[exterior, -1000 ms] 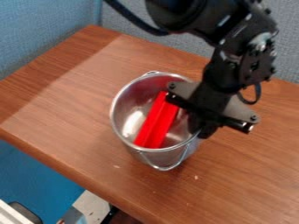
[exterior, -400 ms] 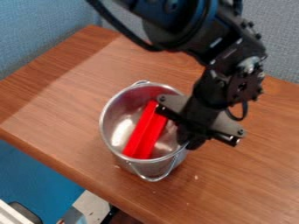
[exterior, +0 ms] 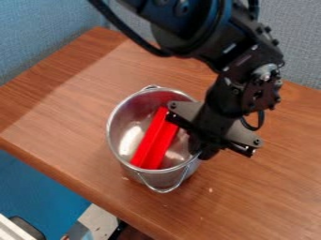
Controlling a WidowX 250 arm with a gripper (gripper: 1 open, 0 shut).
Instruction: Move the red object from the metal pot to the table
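The metal pot [exterior: 122, 120] stands on the brown wooden table [exterior: 63, 94], close to its front edge. Inside it the red object [exterior: 156, 142] leans lengthwise, its upper end near the far rim. My gripper [exterior: 190, 139] points steeply down at the right rim of the pot, clear of the red object, and it is shut. The fingers show below the black wrist bracket, and they hold the pot's rim, not the red object.
The table's front edge [exterior: 88, 183] runs just below the pot, with a drop to the blue floor beyond. A blue wall [exterior: 38, 28] rises behind the table on the left. Bare tabletop stretches to the left of the pot.
The pot, with the red object in it, has slid a little left and toward the front edge along with the arm. Over the last half second nothing has shifted.
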